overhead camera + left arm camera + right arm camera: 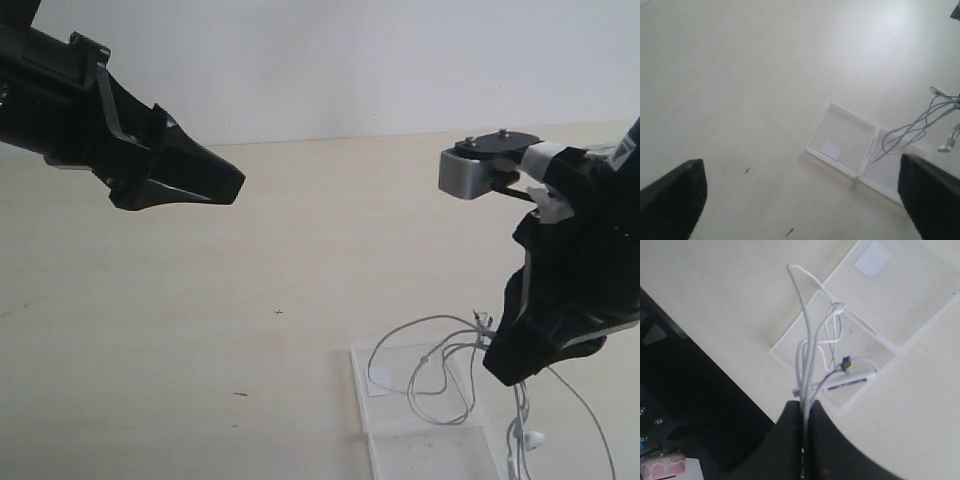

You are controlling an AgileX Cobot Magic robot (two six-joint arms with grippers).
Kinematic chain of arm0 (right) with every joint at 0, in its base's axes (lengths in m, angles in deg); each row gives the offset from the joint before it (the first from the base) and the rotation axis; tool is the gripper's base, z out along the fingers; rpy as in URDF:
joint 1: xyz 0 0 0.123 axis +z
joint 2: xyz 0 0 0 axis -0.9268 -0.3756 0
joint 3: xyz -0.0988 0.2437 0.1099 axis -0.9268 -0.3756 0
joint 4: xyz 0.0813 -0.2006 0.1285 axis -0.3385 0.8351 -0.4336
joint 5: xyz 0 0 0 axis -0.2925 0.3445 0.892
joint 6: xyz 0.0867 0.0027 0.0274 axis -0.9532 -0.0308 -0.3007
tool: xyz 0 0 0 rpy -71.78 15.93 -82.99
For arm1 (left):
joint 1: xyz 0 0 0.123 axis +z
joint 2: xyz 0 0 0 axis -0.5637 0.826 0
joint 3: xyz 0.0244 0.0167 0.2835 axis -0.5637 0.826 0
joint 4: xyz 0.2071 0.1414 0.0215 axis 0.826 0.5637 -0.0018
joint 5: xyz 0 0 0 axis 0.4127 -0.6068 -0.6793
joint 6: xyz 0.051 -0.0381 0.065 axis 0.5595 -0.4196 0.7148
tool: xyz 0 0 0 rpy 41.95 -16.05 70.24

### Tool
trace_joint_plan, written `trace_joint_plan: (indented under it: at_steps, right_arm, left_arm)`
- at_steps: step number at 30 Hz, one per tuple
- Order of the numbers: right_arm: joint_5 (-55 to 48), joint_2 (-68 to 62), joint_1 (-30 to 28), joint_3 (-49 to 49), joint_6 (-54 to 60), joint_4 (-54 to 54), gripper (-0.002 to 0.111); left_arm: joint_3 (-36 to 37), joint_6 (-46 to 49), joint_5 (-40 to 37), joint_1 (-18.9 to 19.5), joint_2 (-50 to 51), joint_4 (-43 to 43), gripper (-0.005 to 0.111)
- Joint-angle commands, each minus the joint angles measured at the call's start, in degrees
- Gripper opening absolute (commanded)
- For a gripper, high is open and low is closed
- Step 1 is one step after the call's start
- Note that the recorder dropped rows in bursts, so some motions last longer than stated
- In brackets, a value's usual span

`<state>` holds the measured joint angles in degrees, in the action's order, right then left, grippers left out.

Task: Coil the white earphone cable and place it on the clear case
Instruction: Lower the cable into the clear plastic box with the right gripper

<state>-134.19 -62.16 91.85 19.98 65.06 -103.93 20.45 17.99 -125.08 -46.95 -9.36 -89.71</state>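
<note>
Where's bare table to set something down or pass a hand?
Free: the table stretch under the left gripper, beside the clear case. Crowded: over the case and past it, where the white earphone cable dangles from the shut jaws of the right gripper.

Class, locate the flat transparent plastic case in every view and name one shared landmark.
Exterior view: flat transparent plastic case lower right, under the right claw.
Left wrist view: case beyond the open left claw.
Right wrist view: case beneath the thin white earphone cable.
Shared landmark: its small white square sticker.
</note>
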Motion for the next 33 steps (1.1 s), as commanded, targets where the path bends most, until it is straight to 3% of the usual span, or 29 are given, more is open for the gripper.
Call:
trace_joint_plan:
  at_steps: [1, 21, 33]
  right_arm:
    - [-0.48, 4.52, 0.11, 0.36, -4.31, 4.47, 0.0]
    - [-0.48, 6.79, 0.11, -8.05, -5.33, 2.04, 0.0]
    - [-0.48, -3.81, 0.11, -8.38, -5.25, 1.21, 0.0]
  left_arm:
    - [-0.02, 0.18, -0.71, 0.05, -0.36, -1.19, 0.1]
    - [-0.02, 0.18, -1.06, 0.05, -0.36, -2.07, 0.1]
    - [-0.02, 0.18, -1.06, 0.05, -0.36, -2.07, 0.1]
